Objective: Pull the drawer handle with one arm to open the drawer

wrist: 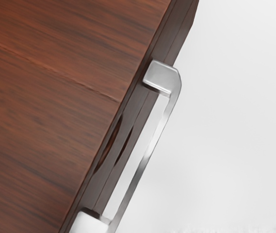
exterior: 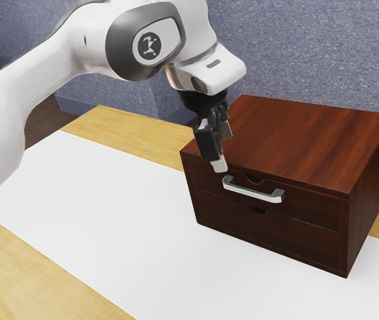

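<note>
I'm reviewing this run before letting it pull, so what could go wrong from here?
1. The tool sits at the end of the handle nearest the arm, not its middle, so a pull may slip off or tug the drawer askew.
2. Nothing visible holds the cabinet down on the white sheet; it might slide along instead of the drawer opening.

Right of centre in the exterior frame: chest [exterior: 309,140], standing on a mat [exterior: 109,213] spread over the worktop [exterior: 16,280]. On its front, upper drawer [exterior: 302,205] above lower drawer [exterior: 276,235]. On the upper drawer, near mid-frame, handle [exterior: 254,191]. Just above the handle's left end, pincer [exterior: 219,163], reaching in from upper left. In the wrist view, handle just before the chest's front edge, over the mat.
</note>
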Available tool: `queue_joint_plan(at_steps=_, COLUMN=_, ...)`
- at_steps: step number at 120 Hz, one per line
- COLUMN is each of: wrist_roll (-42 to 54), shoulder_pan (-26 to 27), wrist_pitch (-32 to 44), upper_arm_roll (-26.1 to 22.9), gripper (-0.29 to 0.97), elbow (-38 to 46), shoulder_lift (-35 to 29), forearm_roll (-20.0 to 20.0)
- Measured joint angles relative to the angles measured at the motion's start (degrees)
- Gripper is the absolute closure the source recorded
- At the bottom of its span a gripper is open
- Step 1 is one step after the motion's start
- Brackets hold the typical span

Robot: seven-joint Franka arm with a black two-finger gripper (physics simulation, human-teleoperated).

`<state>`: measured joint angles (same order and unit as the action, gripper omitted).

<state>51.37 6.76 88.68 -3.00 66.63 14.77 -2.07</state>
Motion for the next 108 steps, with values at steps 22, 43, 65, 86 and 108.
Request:
queue_joint_plan(at_steps=22, wrist_roll=9.10, shoulder_pan=0.94, wrist_pitch=1.59, upper_arm_roll=0.56, gripper=0.00, elbow=6.01, shoulder_lift=-2.46, forearm_roll=-0.06)
queue_joint_plan(at_steps=43, wrist_roll=15.87, shoulder_pan=1.73, wrist_pitch=2.82, upper_arm_roll=0.63, gripper=0.00, elbow=11.73, shoulder_lift=-5.94, forearm_roll=-0.14)
queue_joint_plan(at_steps=65, wrist_roll=21.39, shoulder_pan=1.96, wrist_pitch=5.30, upper_arm_roll=0.63, gripper=0.00, elbow=15.95, shoulder_lift=-7.95, forearm_roll=-0.12)
queue_joint_plan(at_steps=86, wrist_roll=25.55, shoulder_pan=2.02, wrist_pitch=8.25, upper_arm_roll=0.62, gripper=0.00, elbow=17.61, shoulder_lift=-8.09, forearm_roll=0.08)
queue_joint_plan(at_steps=108, wrist_roll=28.76, shoulder_pan=2.83, wrist_pitch=11.60, upper_arm_roll=0.63, gripper=0.00, elbow=20.86, shoulder_lift=-10.01, forearm_roll=0.31)
